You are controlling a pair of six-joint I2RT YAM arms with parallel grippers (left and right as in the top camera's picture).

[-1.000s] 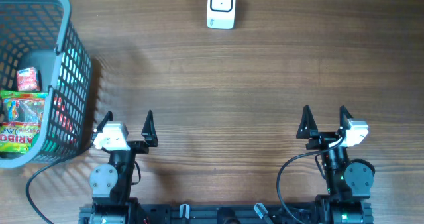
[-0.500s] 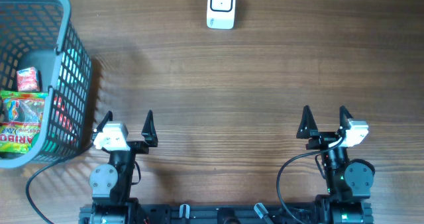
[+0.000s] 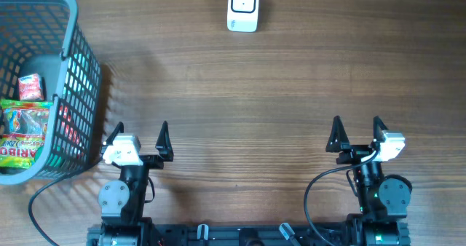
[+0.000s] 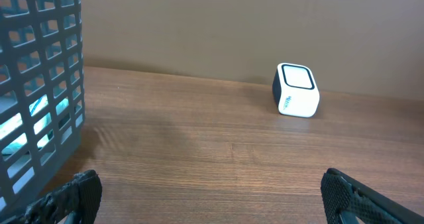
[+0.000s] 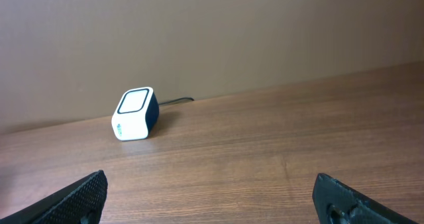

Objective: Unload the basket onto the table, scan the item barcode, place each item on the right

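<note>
Risk lay at the upper-left basket point(image 3: 73, 78): the left gripper point(image 3: 141, 131), spread wide and empty like the right gripper point(image 3: 357, 127), could snag its mesh.

matt wood-grain table point(image 3: 291, 86), plastic mesh basket point(image 3: 73, 64), glossy scanner point(image 3: 243, 6)

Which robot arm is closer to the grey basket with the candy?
Left. The left fingers sit just beside the grey plastic mesh basket's near corner; the right fingers are far across the wooden table from it.
</note>
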